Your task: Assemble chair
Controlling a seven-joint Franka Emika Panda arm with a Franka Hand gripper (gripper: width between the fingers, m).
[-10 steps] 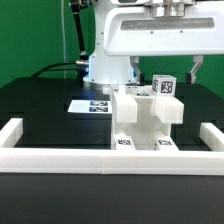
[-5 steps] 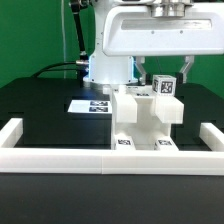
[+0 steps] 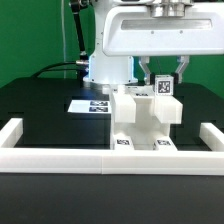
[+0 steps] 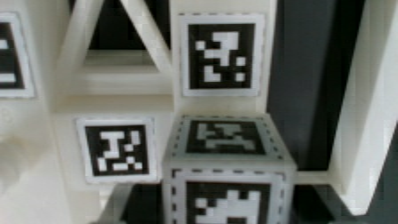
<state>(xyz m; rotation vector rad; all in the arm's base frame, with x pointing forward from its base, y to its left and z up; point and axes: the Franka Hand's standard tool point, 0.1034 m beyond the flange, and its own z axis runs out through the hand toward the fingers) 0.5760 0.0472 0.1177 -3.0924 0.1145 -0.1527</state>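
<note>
No legible text, only patterned square tags on the chair and marker board.

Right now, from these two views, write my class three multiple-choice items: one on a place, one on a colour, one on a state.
1. The marker board lies: A on the black table; B on a shelf; C on the floor.
2. The chair parts are: A red; B white; C blue.
3. The gripper is: A wide open; B shut on the tagged piece; C out of view.
Key: A, it lies flat on the tabletop; B, matte white; B, its jaws press the piece's sides.
</note>
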